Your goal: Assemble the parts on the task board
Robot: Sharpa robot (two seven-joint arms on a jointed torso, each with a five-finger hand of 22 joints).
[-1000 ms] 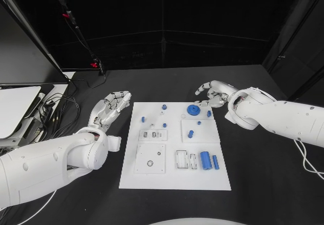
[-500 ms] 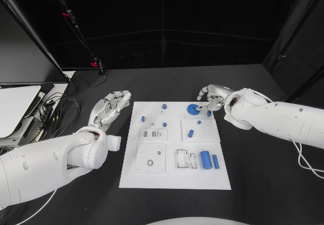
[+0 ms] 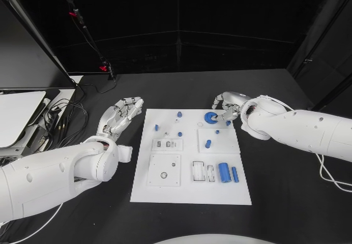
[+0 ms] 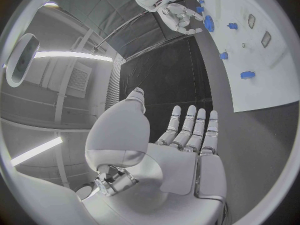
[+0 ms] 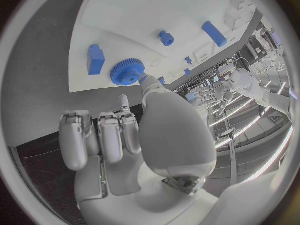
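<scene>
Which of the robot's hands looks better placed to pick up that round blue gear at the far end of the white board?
Probably the right hand: its fingers already reach the blue gear. The left hand is held open above the black table beside the task board, well away from the gear.

I see 2 glossy white arms with rounded shells, each ending in a silver hand: left hand (image 3: 119, 116), right hand (image 3: 227, 103). A thin white cable (image 3: 328, 173) trails beside the right arm.

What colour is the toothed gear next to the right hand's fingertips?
Blue. The gear shows best in the right wrist view, lying on the white task board.
</scene>
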